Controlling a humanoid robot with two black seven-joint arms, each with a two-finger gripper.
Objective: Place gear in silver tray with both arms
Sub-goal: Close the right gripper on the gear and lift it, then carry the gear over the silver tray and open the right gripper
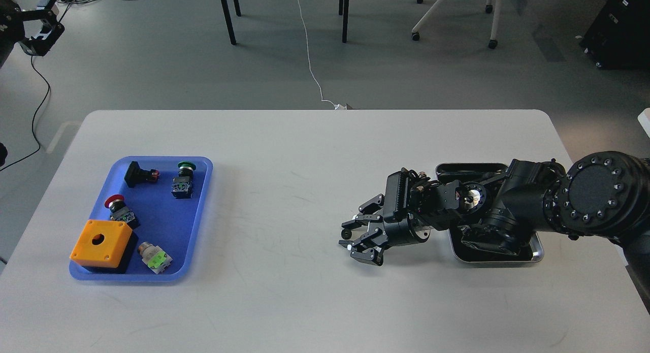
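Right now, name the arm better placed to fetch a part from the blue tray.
Probably left: the blue tray lies on the left. The right gripper hangs near the silver tray.

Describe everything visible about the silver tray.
The silver tray is a shallow rectangular metal dish with rounded corners, a polished raised rim and a dark reflective bottom. It lies flat on the white table, near its right side. The right arm reaches over it and hides most of it, so its contents cannot be made out.
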